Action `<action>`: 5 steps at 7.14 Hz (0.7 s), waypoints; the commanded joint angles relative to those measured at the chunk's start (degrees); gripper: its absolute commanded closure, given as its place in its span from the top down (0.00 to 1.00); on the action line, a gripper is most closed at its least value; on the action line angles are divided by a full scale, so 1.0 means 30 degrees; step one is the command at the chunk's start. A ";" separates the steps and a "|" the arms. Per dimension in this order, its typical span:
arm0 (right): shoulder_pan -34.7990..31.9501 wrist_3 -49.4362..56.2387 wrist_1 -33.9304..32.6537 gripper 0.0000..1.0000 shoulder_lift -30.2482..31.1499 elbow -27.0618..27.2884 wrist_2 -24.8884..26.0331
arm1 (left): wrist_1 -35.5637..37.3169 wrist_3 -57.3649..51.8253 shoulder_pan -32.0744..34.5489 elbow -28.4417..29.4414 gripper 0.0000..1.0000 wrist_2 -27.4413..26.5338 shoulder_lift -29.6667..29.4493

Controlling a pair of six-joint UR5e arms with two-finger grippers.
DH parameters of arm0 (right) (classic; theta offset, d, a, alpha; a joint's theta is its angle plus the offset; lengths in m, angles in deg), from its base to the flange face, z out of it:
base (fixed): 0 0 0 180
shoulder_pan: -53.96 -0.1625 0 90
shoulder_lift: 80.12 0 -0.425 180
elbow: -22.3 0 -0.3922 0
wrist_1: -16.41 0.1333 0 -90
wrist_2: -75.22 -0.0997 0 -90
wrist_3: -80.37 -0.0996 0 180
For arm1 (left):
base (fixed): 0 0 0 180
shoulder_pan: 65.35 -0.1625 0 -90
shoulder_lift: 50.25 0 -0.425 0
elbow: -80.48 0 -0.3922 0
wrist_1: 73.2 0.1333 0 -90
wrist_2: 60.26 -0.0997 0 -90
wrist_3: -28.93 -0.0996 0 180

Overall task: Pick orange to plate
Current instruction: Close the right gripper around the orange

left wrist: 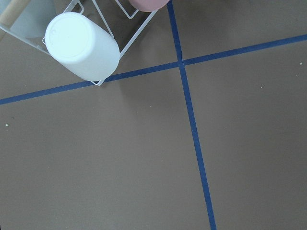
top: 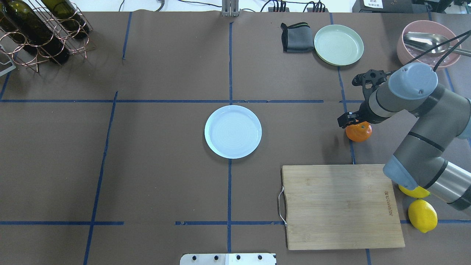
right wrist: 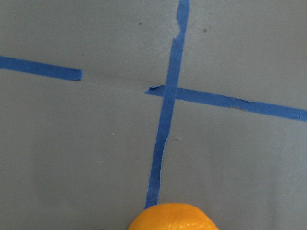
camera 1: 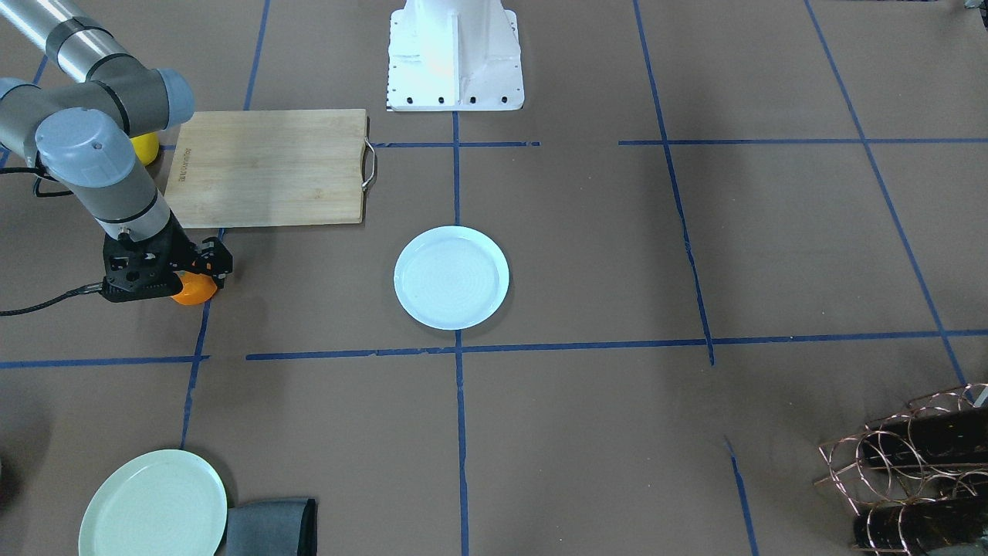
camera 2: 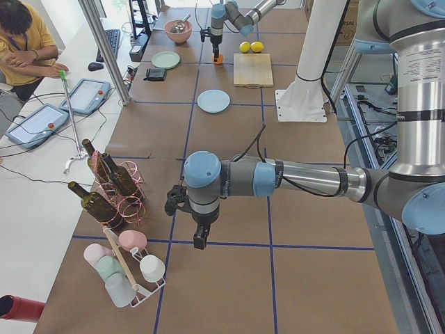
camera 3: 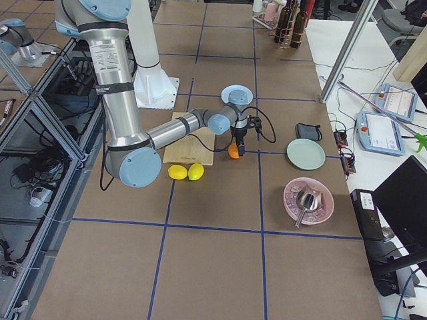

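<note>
The orange [top: 358,132] sits near the tabletop's right edge, well apart from the plate [top: 233,131] at its middle. To take it, the right gripper [top: 351,123] points straight down onto it, arm folded, though I cannot tell whether the jaws grip it. The left gripper [camera 2: 200,240] hangs high by the left end, its jaws unreadable.

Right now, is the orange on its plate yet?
Not yet. Done: the right gripper sits right at the orange. In hand: the grab, though I cannot tell if it is squeezed. Left: lifting it and carrying it to the empty white plate.
</note>
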 commanded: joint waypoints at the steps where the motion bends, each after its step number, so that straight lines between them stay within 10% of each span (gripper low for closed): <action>1: 0.0582 -0.0049 0.0010 1.00 -0.0017 -0.0414 0.0496 | 0.0000 0.0014 -0.0012 -0.0034 1.00 0.0000 -0.0012; 3: 0.0584 -0.0166 -0.0164 0.01 -0.0368 -0.0269 0.0090 | 0.0000 0.0014 -0.0012 -0.0005 1.00 0.0000 -0.0012; 5: 0.0642 -0.0427 -0.0775 0.00 -0.1704 -0.0033 0.0087 | 0.0000 0.0014 -0.0012 -0.0005 1.00 0.0029 -0.0041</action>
